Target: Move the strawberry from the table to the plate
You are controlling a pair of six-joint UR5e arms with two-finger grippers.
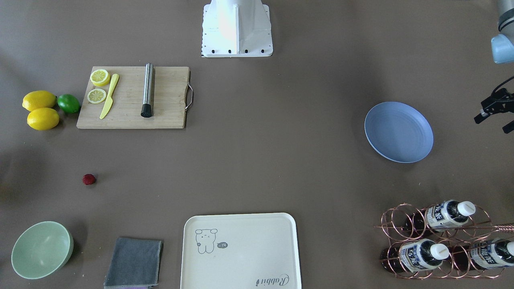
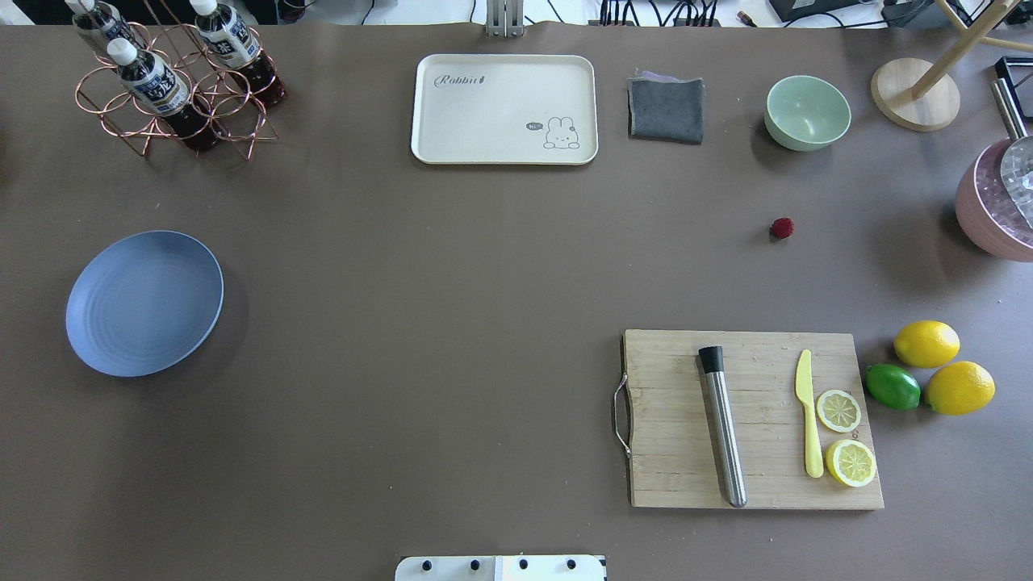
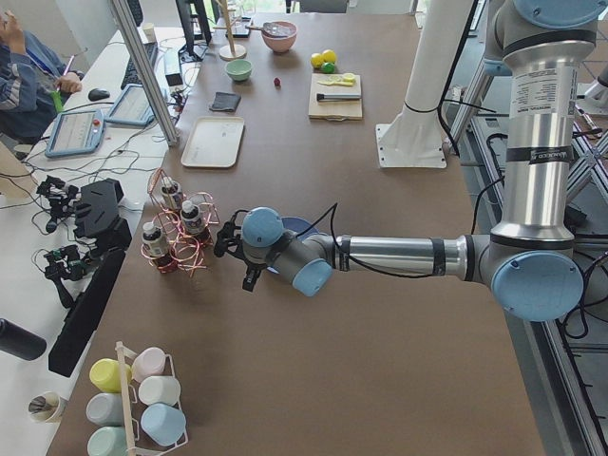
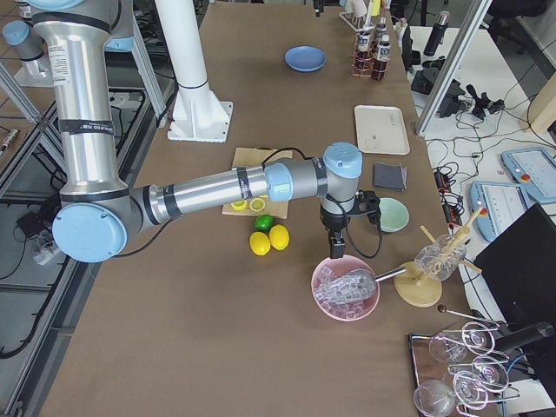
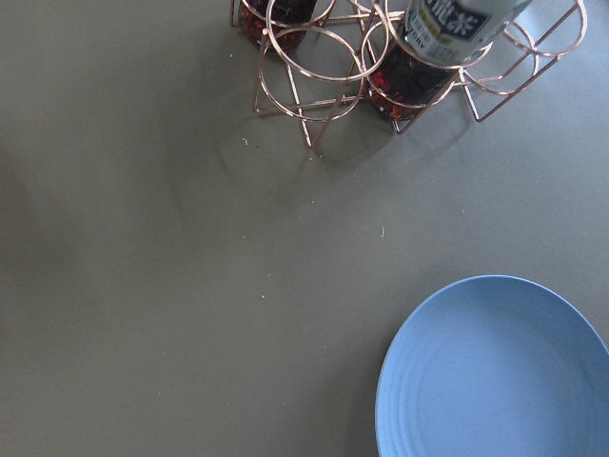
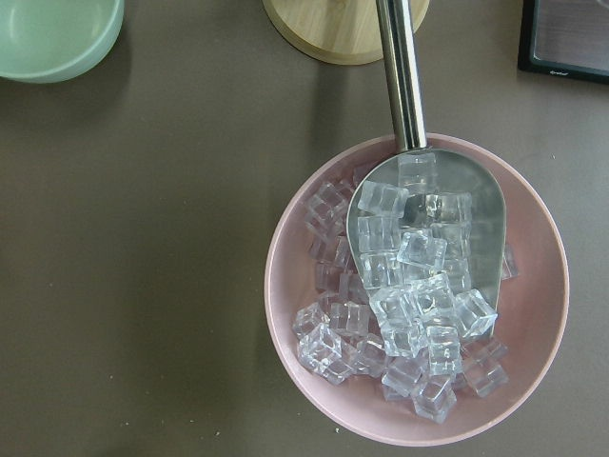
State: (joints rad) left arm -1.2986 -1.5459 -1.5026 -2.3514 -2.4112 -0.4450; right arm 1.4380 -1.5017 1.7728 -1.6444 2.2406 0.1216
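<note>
While the strawberry point(image 1: 89, 179) sits alone on the table point(image 1: 257, 160), between the board point(image 1: 132, 97) and the green bowl point(image 1: 42, 249), neither of my grippers is near it. My left gripper point(image 1: 492, 124) hangs at the table's far end, just beyond the plate point(image 1: 398, 132), with its fingers spread apart and nothing between them. Its wrist camera looks down on the plate's rim and the bottles point(image 5: 447, 24). My right gripper point(image 4: 334, 252) hovers above the pink bowl point(image 6: 538, 314), where a scoop point(image 6: 400, 76) lies among ice; its fingers are apart. Plate and strawberry lie well apart, toward opposite ends of the table.
</note>
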